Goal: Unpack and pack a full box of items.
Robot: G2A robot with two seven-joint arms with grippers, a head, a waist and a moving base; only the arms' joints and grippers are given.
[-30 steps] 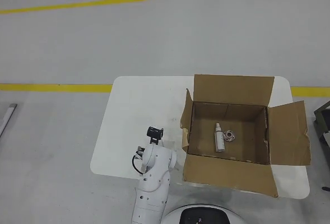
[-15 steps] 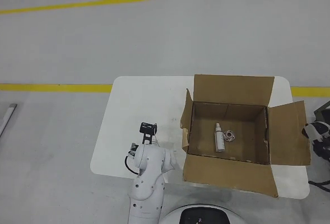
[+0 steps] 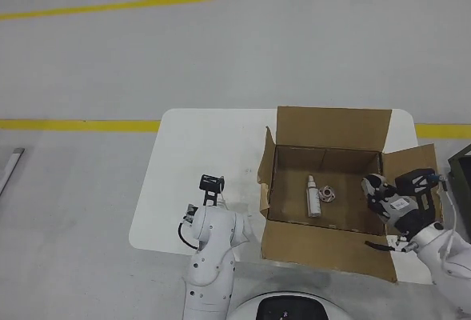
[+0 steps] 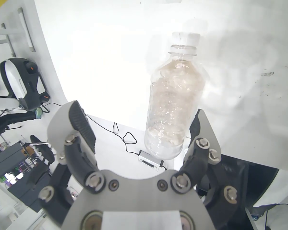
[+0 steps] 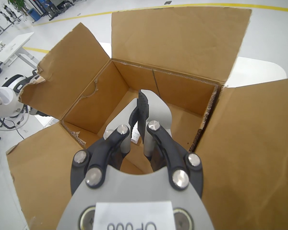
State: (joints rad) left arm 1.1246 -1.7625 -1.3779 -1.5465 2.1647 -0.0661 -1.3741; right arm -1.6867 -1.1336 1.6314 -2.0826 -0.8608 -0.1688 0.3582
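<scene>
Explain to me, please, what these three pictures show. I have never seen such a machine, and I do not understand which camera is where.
This is a robot with two arms. Each arm ends in a gripper, a clamp with two fingers. The top picture looks down from above the arms at a white table that carries an open cardboard box. In the box lie a small white bottle and a small round thing. The other two pictures come from cameras on the wrists. The left gripper is open above the table, with a clear bottle between its fingers, not clamped. The right gripper is shut, holds nothing, and is above the box.
</scene>
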